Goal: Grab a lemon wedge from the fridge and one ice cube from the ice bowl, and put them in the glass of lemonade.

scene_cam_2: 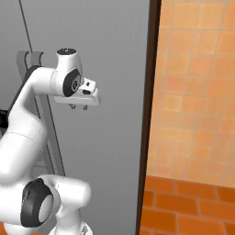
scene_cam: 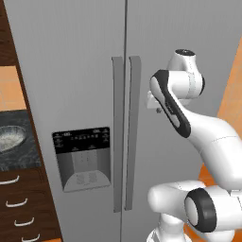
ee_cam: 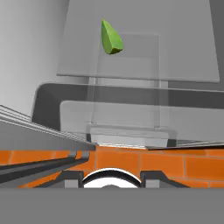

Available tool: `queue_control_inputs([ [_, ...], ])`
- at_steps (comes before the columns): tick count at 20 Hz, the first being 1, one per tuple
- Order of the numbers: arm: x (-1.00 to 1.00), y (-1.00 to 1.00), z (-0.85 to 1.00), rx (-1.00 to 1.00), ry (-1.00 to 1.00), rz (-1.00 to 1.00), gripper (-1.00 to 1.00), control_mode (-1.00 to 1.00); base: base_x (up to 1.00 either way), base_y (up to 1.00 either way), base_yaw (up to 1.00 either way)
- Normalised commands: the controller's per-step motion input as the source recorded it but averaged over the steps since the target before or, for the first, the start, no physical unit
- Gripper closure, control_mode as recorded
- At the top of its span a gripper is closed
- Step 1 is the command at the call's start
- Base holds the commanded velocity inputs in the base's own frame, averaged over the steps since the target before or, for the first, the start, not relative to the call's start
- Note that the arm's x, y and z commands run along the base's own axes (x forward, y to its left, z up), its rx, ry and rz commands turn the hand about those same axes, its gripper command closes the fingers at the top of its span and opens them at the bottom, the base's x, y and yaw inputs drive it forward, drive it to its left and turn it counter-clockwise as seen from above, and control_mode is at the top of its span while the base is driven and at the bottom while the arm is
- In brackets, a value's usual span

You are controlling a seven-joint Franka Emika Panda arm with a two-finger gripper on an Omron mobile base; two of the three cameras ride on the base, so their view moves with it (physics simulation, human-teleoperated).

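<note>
- Before the closed grey fridge (scene_cam: 85, 85), the white arm bends upward, its tool (scene_cam_2: 78, 107) held level near the right door, beside the two long vertical handles (scene_cam: 125, 132).
- On the left door sits the black dispenser panel (scene_cam: 83, 158).
- At the far left, the ice bowl (scene_cam: 8, 137) rests on a dark speckled bench (scene_cam: 19, 158) above wooden drawers (scene_cam: 23, 208).
- Through the hand camera, the green lemon wedge (ee_cam: 110, 38) lies on a clear glass shelf (ee_cam: 175, 61), point upward in that view.
- Whether the tool is released or clenched cannot be told; its fingertips show small and dark, nothing visibly between them.
- Orange brick floor (scene_cam_2: 188, 206) and tiled wall (scene_cam_2: 197, 87) lie to the right.
</note>
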Motion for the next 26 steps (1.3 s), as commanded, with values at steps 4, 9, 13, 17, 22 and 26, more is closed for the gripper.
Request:
queue_control_inputs([
  [4,-0.54,-0.01,0.00,0.04,-0.03,0.00,-1.00,-1.00,0.00,0.00,0.00],
  [9,-0.97,0.00,-0.11,0.07,-0.07,-0.04,-1.00,-1.00,0.00,0.00,0.00],
  [13,-0.75,0.00,-0.29,0.09,-0.05,-0.03,-1.00,-1.00,0.00,0.00,0.00],
  [17,-0.54,0.09,-0.26,0.02,0.00,-0.02,-1.00,-1.00,0.00,0.00,0.00],
  [22,0.00,0.00,0.00,0.00,0.00,0.00,-1.00,1.00,-0.64,0.90,-0.08],
  [26,0.00,0.00,0.00,0.00,0.00,0.00,-1.00,1.00,-0.13,1.00,-0.01],
])
